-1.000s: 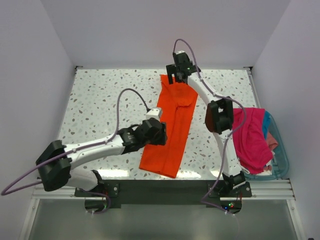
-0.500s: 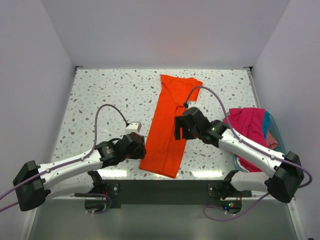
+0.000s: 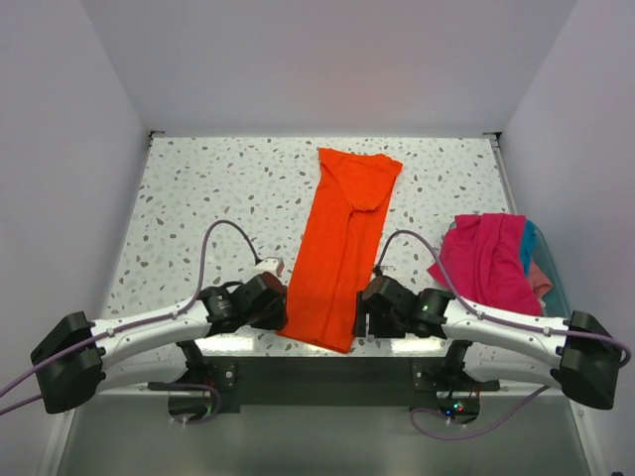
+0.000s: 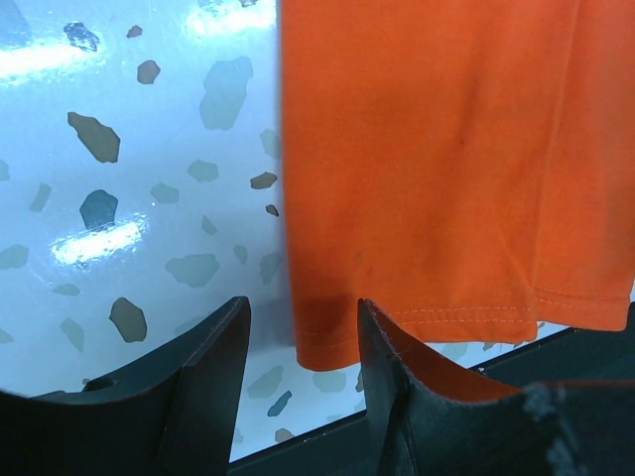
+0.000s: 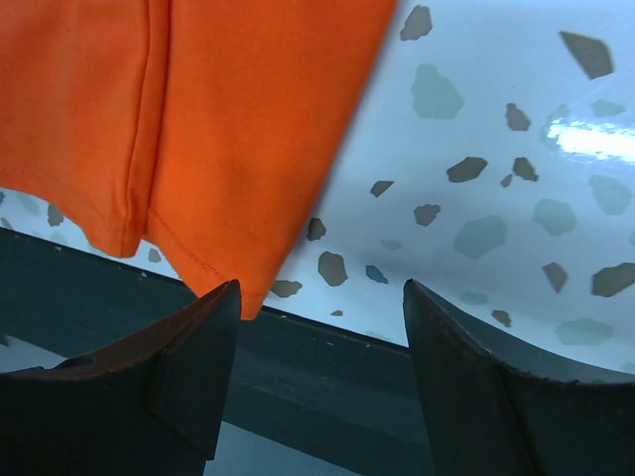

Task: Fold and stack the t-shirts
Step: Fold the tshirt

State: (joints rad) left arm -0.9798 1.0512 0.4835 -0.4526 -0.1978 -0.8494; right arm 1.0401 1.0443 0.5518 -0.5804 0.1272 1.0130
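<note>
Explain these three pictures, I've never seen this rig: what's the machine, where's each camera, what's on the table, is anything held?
The machine is two robot arms, each ending in a two-finger gripper. The wide picture looks down from above, arm bases at the bottom. The two close-ups come from wrist cameras; the dark shapes at their bottom edges are the fingers. On the speckled table lies an orange shirt, folded into a long strip. Pink shirts are heaped over a teal bin at the right. The left gripper and right gripper stand open at the strip's two near corners. Nothing is held.
</note>
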